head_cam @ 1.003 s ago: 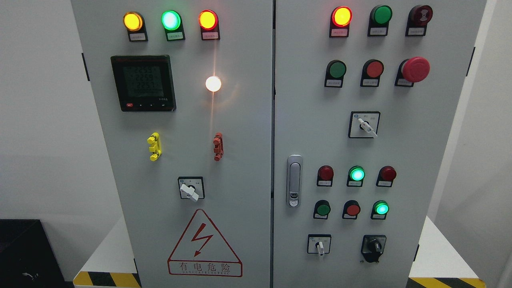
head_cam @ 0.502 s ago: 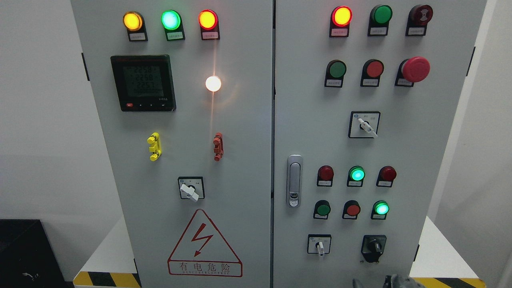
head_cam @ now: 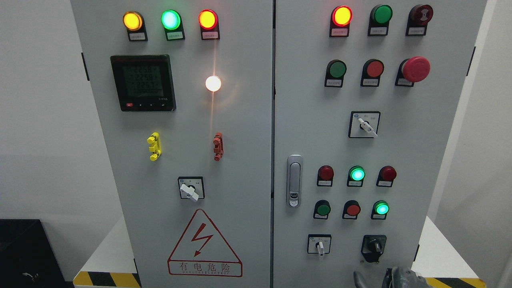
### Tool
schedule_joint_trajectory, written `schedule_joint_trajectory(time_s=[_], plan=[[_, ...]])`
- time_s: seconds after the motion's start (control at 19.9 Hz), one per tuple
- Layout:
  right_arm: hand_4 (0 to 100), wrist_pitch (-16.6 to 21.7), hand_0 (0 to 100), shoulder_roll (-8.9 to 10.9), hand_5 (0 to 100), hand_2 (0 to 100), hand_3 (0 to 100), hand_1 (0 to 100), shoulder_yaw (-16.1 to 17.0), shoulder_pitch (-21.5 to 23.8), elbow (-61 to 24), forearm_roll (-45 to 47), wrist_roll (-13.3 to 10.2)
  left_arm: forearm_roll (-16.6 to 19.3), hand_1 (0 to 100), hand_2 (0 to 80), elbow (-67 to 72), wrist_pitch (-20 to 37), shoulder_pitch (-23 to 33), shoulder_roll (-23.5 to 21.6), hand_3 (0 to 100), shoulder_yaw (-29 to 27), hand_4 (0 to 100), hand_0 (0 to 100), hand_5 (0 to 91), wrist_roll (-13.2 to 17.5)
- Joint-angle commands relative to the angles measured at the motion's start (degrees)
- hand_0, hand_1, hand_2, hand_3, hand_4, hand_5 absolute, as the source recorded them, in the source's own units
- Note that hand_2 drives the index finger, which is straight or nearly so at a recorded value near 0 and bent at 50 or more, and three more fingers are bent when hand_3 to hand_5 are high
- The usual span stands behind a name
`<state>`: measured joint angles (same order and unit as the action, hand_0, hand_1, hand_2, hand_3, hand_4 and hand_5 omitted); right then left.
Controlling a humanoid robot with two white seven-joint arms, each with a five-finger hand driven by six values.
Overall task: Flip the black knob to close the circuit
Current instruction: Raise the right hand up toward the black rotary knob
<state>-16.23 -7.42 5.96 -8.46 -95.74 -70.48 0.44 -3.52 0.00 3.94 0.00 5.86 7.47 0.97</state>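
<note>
The black knob (head_cam: 373, 246) sits on a black plate at the lower right of the grey cabinet's right door (head_cam: 400, 152). Its handle points up and slightly left. The top of my right hand (head_cam: 394, 278) rises just above the picture's bottom edge, a little below and to the right of the knob, not touching it. Only its dark grey upper part shows. My left hand is out of view.
A white-handled selector (head_cam: 319, 245) sits left of the knob, with lit green lamps (head_cam: 381, 209) and red and green buttons above it. The door latch (head_cam: 294, 181) is at the doors' seam. The left door carries a meter (head_cam: 143, 83), another selector (head_cam: 191, 189) and a warning triangle (head_cam: 204, 245).
My right hand has come up into view at the bottom edge below the black knob, higher now than half a second ago. The panel and knob look unchanged.
</note>
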Motion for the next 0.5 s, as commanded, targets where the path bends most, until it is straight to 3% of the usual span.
schedule_joint_trajectory(time_s=[0.0, 0.45], plan=[[85, -0.3, 0, 0.21, 90, 86, 99, 10, 0.7, -1.0, -0.1, -0.1, 1.0, 0.0, 56, 0.0, -1.3, 0.0, 1.2, -0.1, 0, 0.0, 0, 12, 0.0, 0.0], [85, -0.8, 0, 0.39, 90, 86, 99, 11, 1.3, -1.3, -1.1, -0.2, 1.9, 0.0, 56, 0.0, -1.3, 0.0, 1.2, 0.0, 0, 0.0, 0, 12, 0.0, 0.0]])
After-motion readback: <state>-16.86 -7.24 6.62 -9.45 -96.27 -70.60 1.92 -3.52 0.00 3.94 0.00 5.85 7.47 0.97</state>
